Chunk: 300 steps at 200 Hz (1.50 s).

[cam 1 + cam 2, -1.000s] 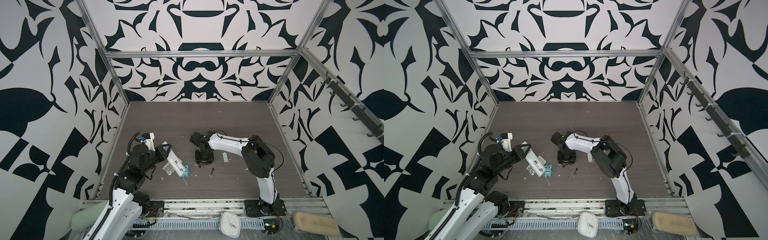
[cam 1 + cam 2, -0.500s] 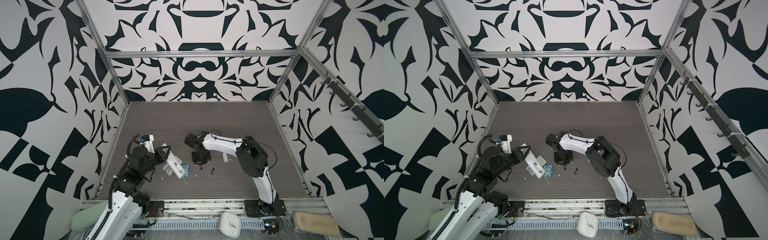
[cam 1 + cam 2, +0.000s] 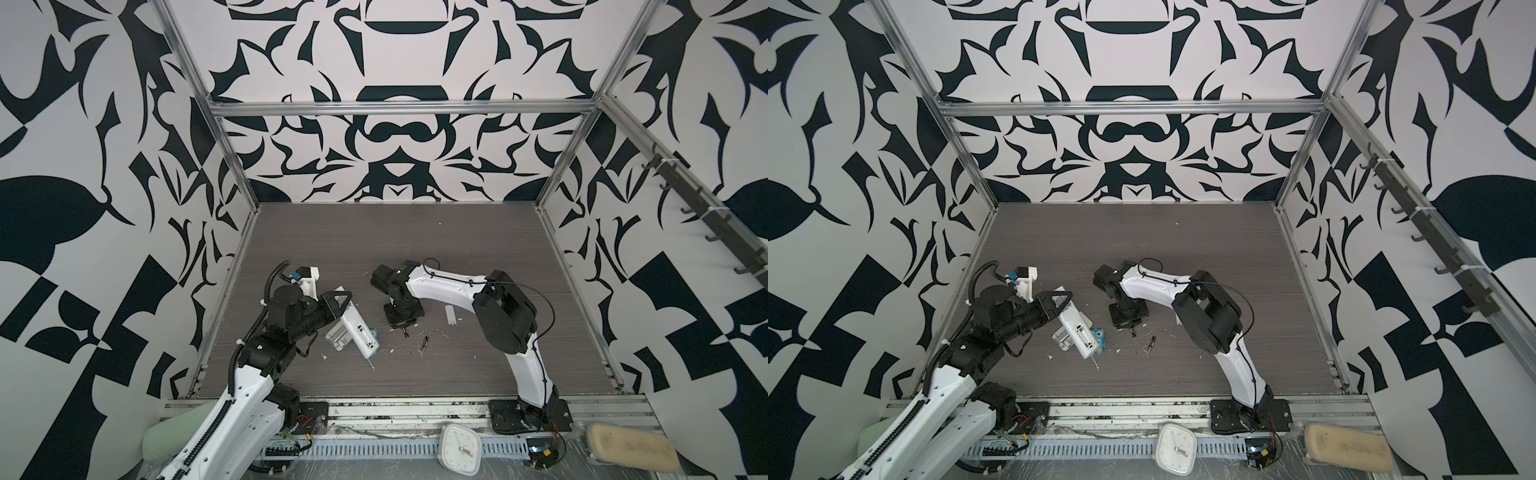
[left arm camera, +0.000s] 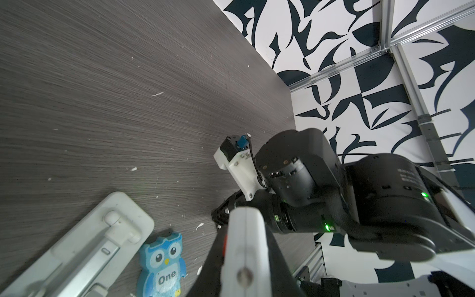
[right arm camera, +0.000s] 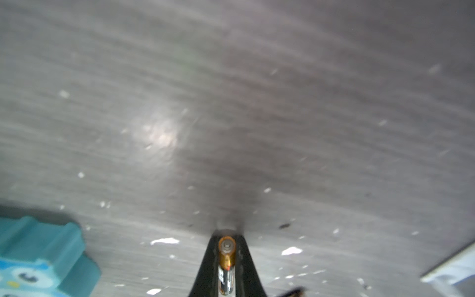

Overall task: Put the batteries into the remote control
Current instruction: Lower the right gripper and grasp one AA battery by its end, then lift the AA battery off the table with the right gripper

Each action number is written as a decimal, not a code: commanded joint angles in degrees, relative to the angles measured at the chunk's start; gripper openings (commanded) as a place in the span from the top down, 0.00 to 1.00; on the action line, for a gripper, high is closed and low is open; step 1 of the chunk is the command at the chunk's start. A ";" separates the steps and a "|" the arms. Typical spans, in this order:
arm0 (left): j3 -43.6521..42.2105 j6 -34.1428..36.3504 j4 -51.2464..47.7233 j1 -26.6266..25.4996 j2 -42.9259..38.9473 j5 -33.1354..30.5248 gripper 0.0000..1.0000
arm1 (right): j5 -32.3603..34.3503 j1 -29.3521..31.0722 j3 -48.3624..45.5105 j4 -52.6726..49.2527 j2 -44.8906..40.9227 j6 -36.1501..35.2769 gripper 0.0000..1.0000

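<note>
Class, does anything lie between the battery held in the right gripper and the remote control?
Yes: the blue owl figure lies on the table beside the remote control, on the side facing the right gripper and its battery. Nothing else visible intervenes.

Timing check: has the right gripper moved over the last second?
Yes: in a top view the right gripper has turned slightly, almost in place.

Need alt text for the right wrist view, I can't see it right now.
The right gripper is shut on a battery, its copper end facing the camera above the blurred grey table. A blue owl figure shows at the frame's edge.
</note>
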 commanded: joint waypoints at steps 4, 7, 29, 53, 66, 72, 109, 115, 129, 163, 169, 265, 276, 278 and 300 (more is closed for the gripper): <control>2.76 -2.01 2.65 0.08 0.48 2.40 1.00 | 3.54 -4.25 -3.02 1.27 -2.61 -4.43 1.00; 2.89 -2.08 2.72 -0.02 0.75 2.53 1.00 | 3.55 -4.62 -3.24 1.47 -2.86 -4.80 1.00; 3.81 -2.25 3.70 -1.84 2.88 1.47 1.00 | 4.18 -6.41 -3.54 2.60 -3.94 -8.53 1.00; 5.17 -3.03 7.34 -5.27 5.50 -1.40 1.00 | 7.78 -6.66 -1.49 2.63 -3.01 -14.12 1.00; 6.58 -2.67 8.61 -7.98 7.39 -3.62 1.00 | 9.07 -6.92 -0.81 2.33 -2.28 -16.34 1.00; 7.33 -2.27 9.11 -9.30 8.36 -4.74 1.00 | 9.39 -7.13 -0.87 2.37 -2.18 -17.03 1.00; 11.11 -1.80 14.86 -12.70 16.32 -5.50 1.00 | 7.54 -8.36 -3.03 2.92 -3.47 -19.49 1.00; 11.62 -1.71 15.56 -12.89 17.23 -5.41 1.00 | 7.34 -8.54 -3.32 2.99 -3.58 -19.90 1.00; 11.81 -1.70 17.23 -13.00 18.60 -5.47 1.00 | 6.14 -9.13 -3.87 2.93 -3.76 -20.81 1.00; 11.17 -1.33 19.25 -13.00 20.00 -4.92 1.00 | 4.11 -10.13 -6.21 2.72 -4.95 -23.49 0.93; 11.12 -1.41 19.17 -12.95 20.32 -4.95 1.00 | 3.37 -10.24 -6.87 2.99 -5.37 -23.72 0.91; 12.14 -0.89 11.37 -12.12 16.62 -5.55 1.00 | 1.41 -10.84 -4.59 3.93 -3.86 -24.18 0.74; 12.31 -1.02 11.33 -12.12 16.67 -5.98 1.00 | 1.06 -10.86 -4.29 3.84 -3.68 -24.48 0.72; 12.31 -0.96 11.31 -12.12 16.63 -6.07 1.00 | 1.01 -10.82 -4.17 3.80 -3.61 -24.62 0.72; 12.05 -1.30 11.22 -12.20 16.27 -6.83 1.00 | 1.68 -10.86 -3.07 3.10 -3.24 -25.47 0.70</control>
